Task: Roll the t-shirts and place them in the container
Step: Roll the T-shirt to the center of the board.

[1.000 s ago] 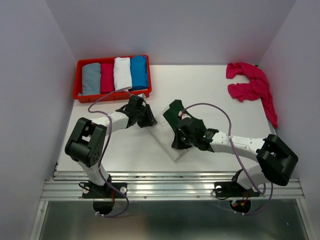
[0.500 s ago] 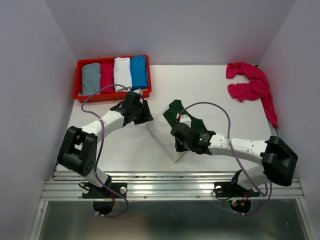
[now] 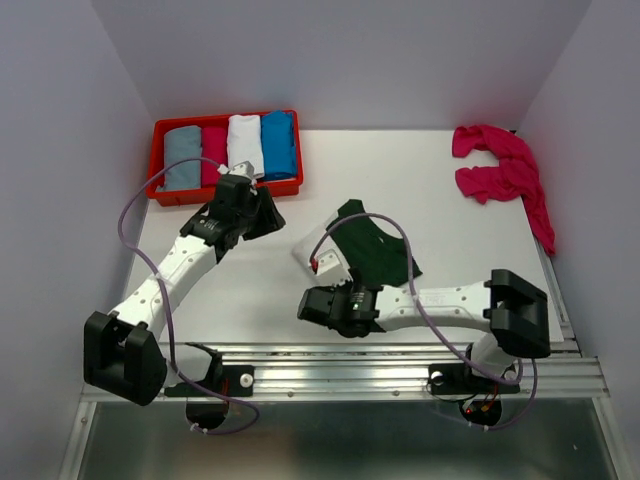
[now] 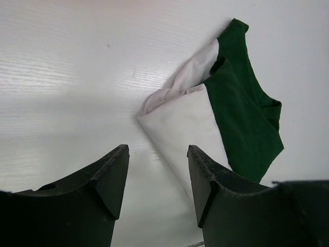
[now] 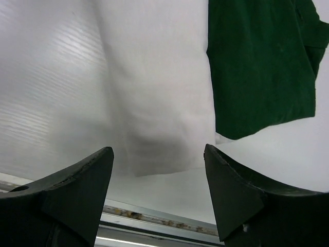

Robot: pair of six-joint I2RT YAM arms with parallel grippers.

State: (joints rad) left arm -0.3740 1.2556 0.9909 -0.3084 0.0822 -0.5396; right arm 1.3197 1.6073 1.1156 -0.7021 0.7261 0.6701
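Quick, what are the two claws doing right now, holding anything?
Left gripper: open, holding nothing.
Right gripper: open, holding nothing, above the t-shirt.

We see the whole table point(image 3: 420, 170) in the top view, which sits high behind the arm bases point(image 3: 210, 385) and tilts down and forward. The bases lie along its bottom edge and the far wall point(image 3: 340, 60) is at its top. The left wrist view sits just behind the left gripper point(image 4: 157, 154), which fills the bottom of the frame, and looks steeply down at the table from close by. The right wrist view sits the same way behind the right gripper point(image 5: 158, 154), nearer still, and catches the table's front rail point(image 5: 154, 218) at its lower edge. All three views share the white and dark green t-shirt point(image 3: 365, 250).
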